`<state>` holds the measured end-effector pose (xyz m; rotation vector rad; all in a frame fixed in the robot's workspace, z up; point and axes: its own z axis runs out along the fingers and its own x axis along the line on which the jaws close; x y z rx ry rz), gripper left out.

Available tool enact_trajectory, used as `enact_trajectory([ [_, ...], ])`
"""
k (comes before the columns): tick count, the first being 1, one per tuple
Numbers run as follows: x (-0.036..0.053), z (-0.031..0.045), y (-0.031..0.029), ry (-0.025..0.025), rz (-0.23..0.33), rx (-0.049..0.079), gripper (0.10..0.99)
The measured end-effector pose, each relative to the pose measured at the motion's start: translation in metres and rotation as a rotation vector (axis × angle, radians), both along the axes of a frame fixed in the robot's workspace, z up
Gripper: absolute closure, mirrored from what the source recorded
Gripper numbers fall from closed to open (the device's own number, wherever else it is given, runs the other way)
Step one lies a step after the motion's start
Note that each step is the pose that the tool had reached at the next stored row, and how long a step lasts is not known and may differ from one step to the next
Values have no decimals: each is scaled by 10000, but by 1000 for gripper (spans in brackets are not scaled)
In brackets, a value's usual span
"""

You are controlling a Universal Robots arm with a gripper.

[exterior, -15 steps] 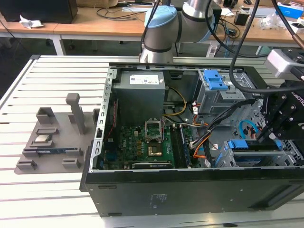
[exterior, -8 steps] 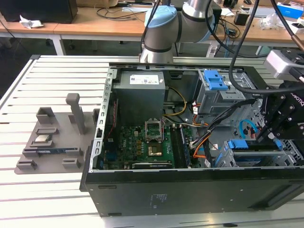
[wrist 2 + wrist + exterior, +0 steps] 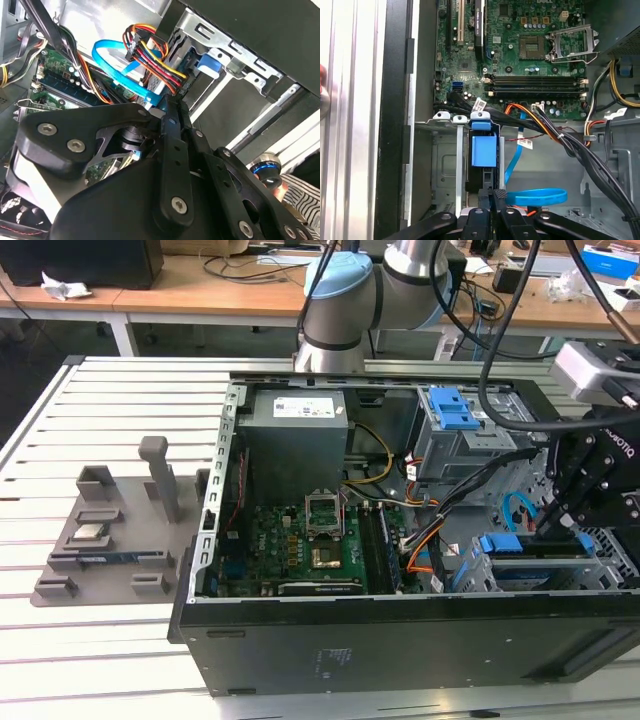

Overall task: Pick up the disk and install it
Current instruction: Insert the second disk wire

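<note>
Looking at the gripper (image 3: 492,196) in the first wrist view, you are seeing its fingers drawn close together over the edge of the disk (image 3: 483,150), which is sitting upright in the drive cage (image 3: 451,150) with its blue carrier facing the camera; whether the pads are actually pinching that edge or merely closing above it, you cannot tell; in the exterior view the gripper (image 3: 560,525) is hanging over the same bay at the exterior view's right end of the computer case (image 3: 400,640), and the disk (image 3: 520,545) is showing as a blue strip in the cage; by the look of it you are seating the disk rather than carrying it; the light-blue data cable (image 3: 535,196) is looping just beside the fingers, and the red, yellow and black power leads (image 3: 150,57) are crowding the bay mouth in the second wrist view, so you are wanting to press straight along the cage rails, keeping the carrier square and the cables out from under it; the motherboard (image 3: 520,45) is lying well apart from the bay, so no part of the push should be leaning that way
</note>
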<state>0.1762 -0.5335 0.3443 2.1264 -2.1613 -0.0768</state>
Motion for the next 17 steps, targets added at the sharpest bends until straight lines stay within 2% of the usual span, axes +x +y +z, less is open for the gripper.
enact_trajectory([
  [14,0,-47,1,0,37,10,918],
  [15,0,-42,1,0,37,5,851],
  [17,0,7,8,-1,37,0,851],
])
